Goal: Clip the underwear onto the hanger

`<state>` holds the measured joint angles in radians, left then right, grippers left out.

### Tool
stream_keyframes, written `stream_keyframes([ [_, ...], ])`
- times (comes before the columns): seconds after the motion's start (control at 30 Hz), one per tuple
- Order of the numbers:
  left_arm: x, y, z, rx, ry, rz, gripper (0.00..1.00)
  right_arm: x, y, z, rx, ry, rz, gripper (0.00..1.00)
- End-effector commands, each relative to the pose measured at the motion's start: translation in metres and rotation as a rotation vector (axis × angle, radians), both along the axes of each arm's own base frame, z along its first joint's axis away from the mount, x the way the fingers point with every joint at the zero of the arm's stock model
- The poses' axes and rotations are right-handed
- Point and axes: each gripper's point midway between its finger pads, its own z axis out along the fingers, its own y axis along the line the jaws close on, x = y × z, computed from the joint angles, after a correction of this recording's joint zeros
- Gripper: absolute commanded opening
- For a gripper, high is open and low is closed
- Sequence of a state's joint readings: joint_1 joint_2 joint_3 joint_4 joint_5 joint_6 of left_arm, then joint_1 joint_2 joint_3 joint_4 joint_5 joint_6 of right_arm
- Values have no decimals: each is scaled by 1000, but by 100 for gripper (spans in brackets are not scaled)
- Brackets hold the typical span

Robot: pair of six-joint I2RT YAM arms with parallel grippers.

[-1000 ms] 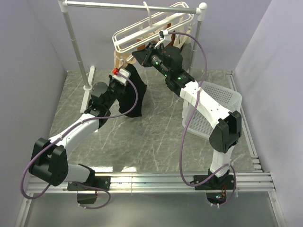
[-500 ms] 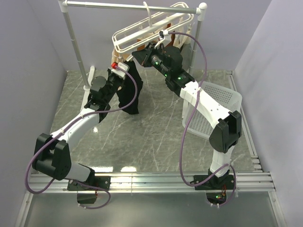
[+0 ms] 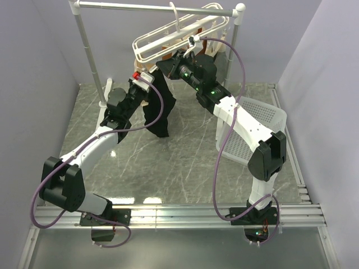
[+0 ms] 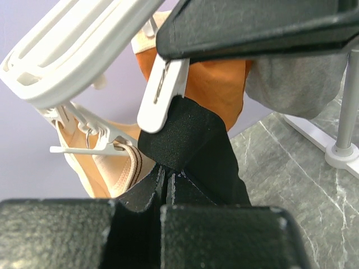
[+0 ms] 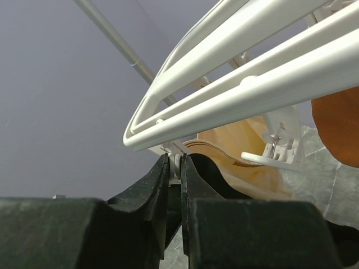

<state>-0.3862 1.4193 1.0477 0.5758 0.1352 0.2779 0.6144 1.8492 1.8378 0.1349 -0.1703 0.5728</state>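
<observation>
The left end effector (image 4: 167, 182) is clenched on a fold of the black underwear (image 4: 188, 131). It holds the fold up at the centre of its wrist view, where the top edge touches the lower tip of a white clip (image 4: 161, 95). The rest of the garment hangs toward the desk (image 3: 190, 162) in the upper middle of the overhead view. The right end effector (image 5: 175, 165) is pinched on the upper levers of that clip, under the tilted white hanger (image 5: 252, 89). Whether the clip's mouth stands open I cannot tell. The chief risk, as I judge it, is that the fabric lies only against the tip and not inside it. If the right end effector lets go now, the clip would bite nothing or only a thin edge. The hanging weight could then drag the cloth out once the left grip opens. The hanger dangles by its hook from the rail stand (image 3: 83, 33), so an upward push may swing it away, and the small levers could slip. The tan garment (image 4: 112, 168) and orange garment (image 4: 213, 89) hang just beside the clip and could be caught too. The desk is grey and marbled, with a white laundry basket (image 3: 261, 120) at the right and pale lilac walls around.
</observation>
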Motion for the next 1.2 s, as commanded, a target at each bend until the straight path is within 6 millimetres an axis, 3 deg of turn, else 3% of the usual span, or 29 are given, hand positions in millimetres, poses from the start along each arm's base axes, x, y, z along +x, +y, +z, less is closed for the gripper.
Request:
stream_keyframes([
  [0.0,-2,-5,41,-35,-102,-33,0,-3,2,-5,-14,33,26,0],
  [0.27,-1,-7,46,-35,-120,-36,0,-3,3,-3,-16,29,35,0],
  [0.4,0,-8,49,-30,-132,-40,0,-3,3,-2,-9,29,40,18],
  [0.57,2,-7,53,-34,-142,-32,0,-3,5,-1,-1,33,45,31],
  [0.77,3,-8,57,-39,-146,-36,0,-5,6,-1,-2,32,50,45],
  [0.9,4,-9,58,-40,-142,-42,0,-6,6,2,1,27,55,47],
  [1.07,5,-9,58,-42,-134,-35,0,-10,3,4,0,21,57,56],
  [1.17,5,-6,60,-46,-128,-24,1,-17,-4,15,-2,-3,59,65],
])
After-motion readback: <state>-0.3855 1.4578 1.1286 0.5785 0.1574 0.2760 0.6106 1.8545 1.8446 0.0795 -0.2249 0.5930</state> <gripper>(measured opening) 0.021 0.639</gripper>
